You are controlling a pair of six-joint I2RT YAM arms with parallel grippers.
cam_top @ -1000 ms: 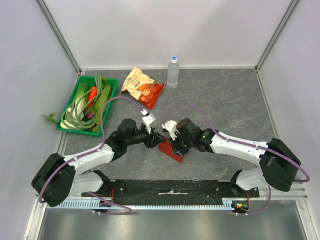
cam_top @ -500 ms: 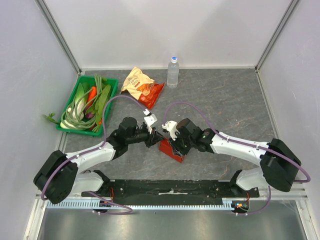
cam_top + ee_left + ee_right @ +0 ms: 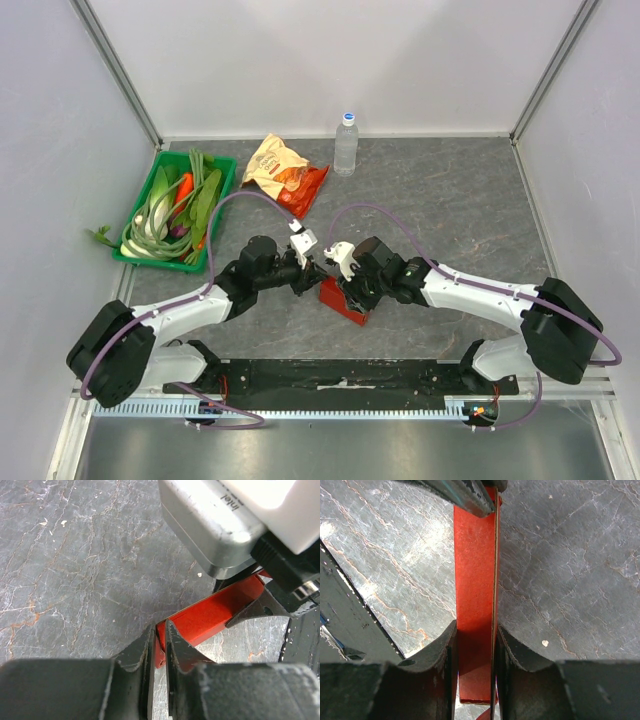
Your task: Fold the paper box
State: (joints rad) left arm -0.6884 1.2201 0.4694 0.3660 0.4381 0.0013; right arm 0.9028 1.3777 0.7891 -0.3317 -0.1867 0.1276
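Note:
The paper box [image 3: 342, 301] is a bright red, partly folded cardboard piece at the table's middle front, between both grippers. My left gripper [image 3: 312, 277] pinches the box's left end; in the left wrist view its jaws [image 3: 159, 635] are closed on a thin red flap of the box [image 3: 210, 617]. My right gripper [image 3: 350, 290] clamps the box from the right; in the right wrist view its fingers [image 3: 445, 655] squeeze the narrow folded box [image 3: 475, 570] on both faces, and the gripper's middle [image 3: 475, 645] lies on red card. The left fingertips show at that view's top.
A green tray [image 3: 140, 262] of vegetables sits at the back left. A crinkled orange-and-red snack bag [image 3: 285, 172] and a clear water bottle [image 3: 346, 145] stand at the back centre. Grey walls enclose the table on three sides.
The left arm has shifted slightly toward the box. The box and right gripper stay almost still.

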